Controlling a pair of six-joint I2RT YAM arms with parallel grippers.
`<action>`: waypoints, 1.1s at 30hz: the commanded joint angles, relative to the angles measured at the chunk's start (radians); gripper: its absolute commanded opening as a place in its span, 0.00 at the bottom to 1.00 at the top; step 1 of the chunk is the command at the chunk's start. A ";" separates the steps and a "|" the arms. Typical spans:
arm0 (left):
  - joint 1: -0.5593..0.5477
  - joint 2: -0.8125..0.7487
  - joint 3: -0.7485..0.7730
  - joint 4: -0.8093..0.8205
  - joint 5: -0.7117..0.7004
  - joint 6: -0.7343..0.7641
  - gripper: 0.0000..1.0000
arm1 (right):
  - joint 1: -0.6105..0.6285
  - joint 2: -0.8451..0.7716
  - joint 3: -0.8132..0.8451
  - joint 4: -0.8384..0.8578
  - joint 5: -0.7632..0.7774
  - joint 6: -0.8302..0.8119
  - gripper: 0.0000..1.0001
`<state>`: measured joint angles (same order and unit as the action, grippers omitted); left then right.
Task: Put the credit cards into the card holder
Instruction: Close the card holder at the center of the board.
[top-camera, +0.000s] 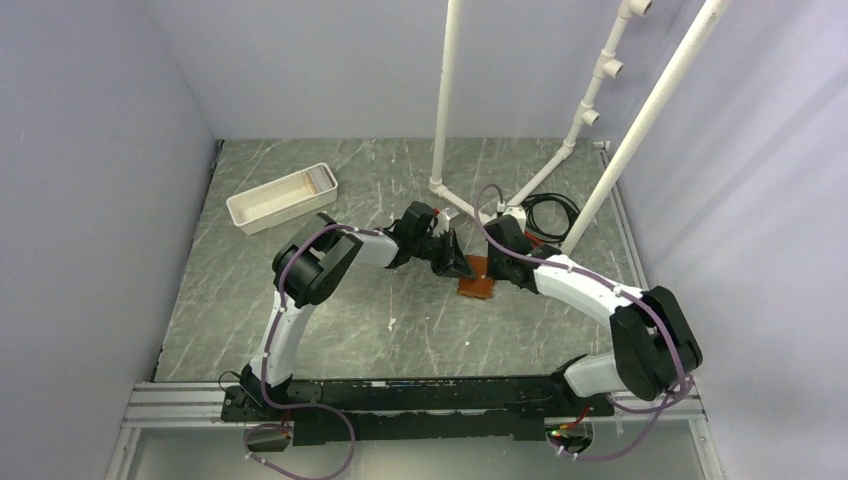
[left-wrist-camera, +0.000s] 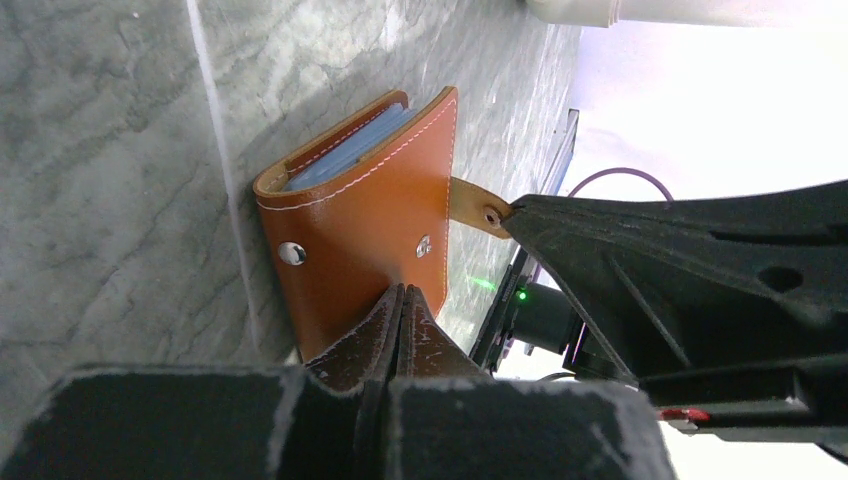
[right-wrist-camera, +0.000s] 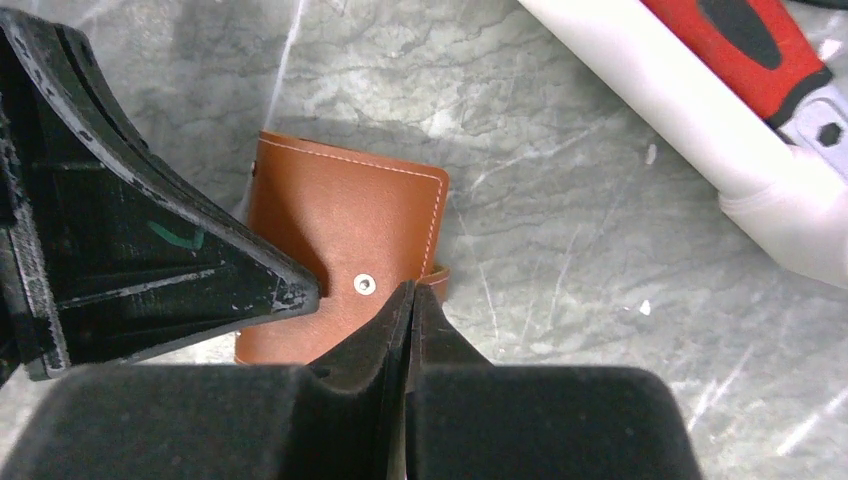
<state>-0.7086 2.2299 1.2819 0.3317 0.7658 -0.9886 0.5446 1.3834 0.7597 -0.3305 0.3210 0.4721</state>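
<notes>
The left fingers (left-wrist-camera: 385, 322) are pressed fully together with nothing between them. Their tips rest against the cover of the card holder (left-wrist-camera: 370, 210), just below its two snaps. The right fingers (right-wrist-camera: 390, 322) are likewise closed flat on each other. Their tips sit at the strap tab (left-wrist-camera: 470, 200), beside the snap (right-wrist-camera: 367, 285). Whether they pinch the thin tab or only touch it cannot be told, since the tips cover that spot.

The card holder lies folded shut on the grey marbled worktop (top-camera: 400, 330) between the two wrists. In the overhead view both arms hide some of it, leaving its brown lower part in view. The credit cards (left-wrist-camera: 345, 150) show only as pale blue edges inside the folded case at its far open side. Their number is not readable.

Further back to the left, close to the left arm's elbow, a long white tray (top-camera: 290, 208) lies at an angle. Behind the right wrist stand white pipes (top-camera: 445, 100), and a coil of black cable (top-camera: 552, 208) lies partly behind one of them. A red and black tool (right-wrist-camera: 740, 30) is cut off by the edge of the right wrist view.
</notes>
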 joint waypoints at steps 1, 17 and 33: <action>-0.016 -0.006 -0.033 -0.071 -0.044 0.038 0.00 | -0.062 -0.028 -0.035 0.150 -0.172 0.018 0.00; -0.016 -0.006 -0.028 -0.073 -0.042 0.039 0.00 | -0.159 0.050 -0.080 0.278 -0.419 0.024 0.00; -0.017 -0.003 -0.026 -0.069 -0.039 0.036 0.00 | -0.161 0.044 -0.097 0.240 -0.404 0.011 0.00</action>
<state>-0.7086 2.2299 1.2812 0.3321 0.7658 -0.9886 0.3866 1.4326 0.6765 -0.1040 -0.0872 0.4824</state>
